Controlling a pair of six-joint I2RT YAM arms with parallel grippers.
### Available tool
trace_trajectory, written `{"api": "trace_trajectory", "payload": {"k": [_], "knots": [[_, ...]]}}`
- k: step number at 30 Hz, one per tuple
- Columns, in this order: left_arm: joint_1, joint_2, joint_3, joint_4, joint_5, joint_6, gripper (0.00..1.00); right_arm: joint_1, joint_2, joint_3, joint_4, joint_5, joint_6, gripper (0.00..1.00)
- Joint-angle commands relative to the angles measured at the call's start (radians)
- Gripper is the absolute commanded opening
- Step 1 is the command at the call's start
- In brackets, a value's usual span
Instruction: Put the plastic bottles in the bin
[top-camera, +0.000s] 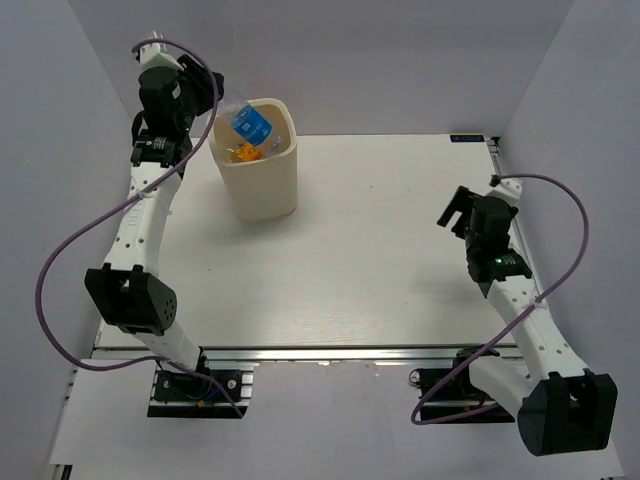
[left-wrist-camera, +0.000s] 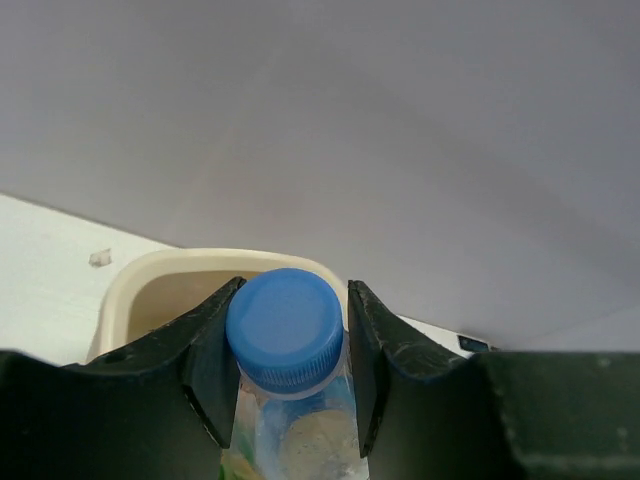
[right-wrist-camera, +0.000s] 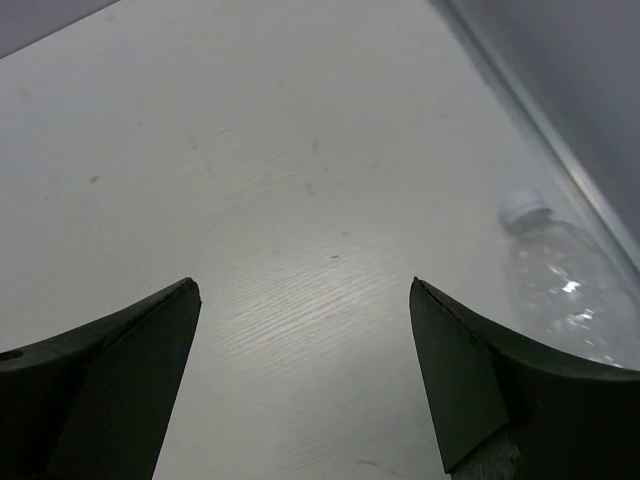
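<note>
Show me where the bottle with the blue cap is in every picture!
Top view: the bottle is upper left, tilted over the bin.
Left wrist view: bottom centre, cap pinched by the left end effector.
Right wrist view: not there; only a white-capped bottle.
Shared landmark: the bin's cream rim, in the top and left wrist views.

Unobstructed across the middle and near part of the table (top-camera: 380, 260), from bin (top-camera: 262, 190) to right gripper (top-camera: 458, 212). Blocked at far left by the bin, close to the left wall (top-camera: 60, 150). Partly closed at the bin mouth by a clear bottle (top-camera: 247, 122) slanting over the rim, clamped at the cap by the left gripper (top-camera: 215, 100); free over the rim's right side. Bare between the wide-spread right fingers (right-wrist-camera: 110, 370). Obstructed at the foot of the right wall (right-wrist-camera: 585, 90) by a second clear bottle (right-wrist-camera: 565, 290) lying on its side.
</note>
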Motion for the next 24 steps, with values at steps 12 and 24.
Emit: {"api": "trace_trajectory", "payload": {"k": [12, 24], "knots": [[0.009, 0.099, 0.097, -0.080, -0.008, -0.001, 0.98, -0.349, 0.017, -0.032, -0.166, 0.226, 0.052, 0.89], [0.010, 0.100, 0.380, -0.258, -0.012, 0.160, 0.98, -0.551, 0.259, 0.060, -0.186, -0.309, -0.381, 0.89]]}}
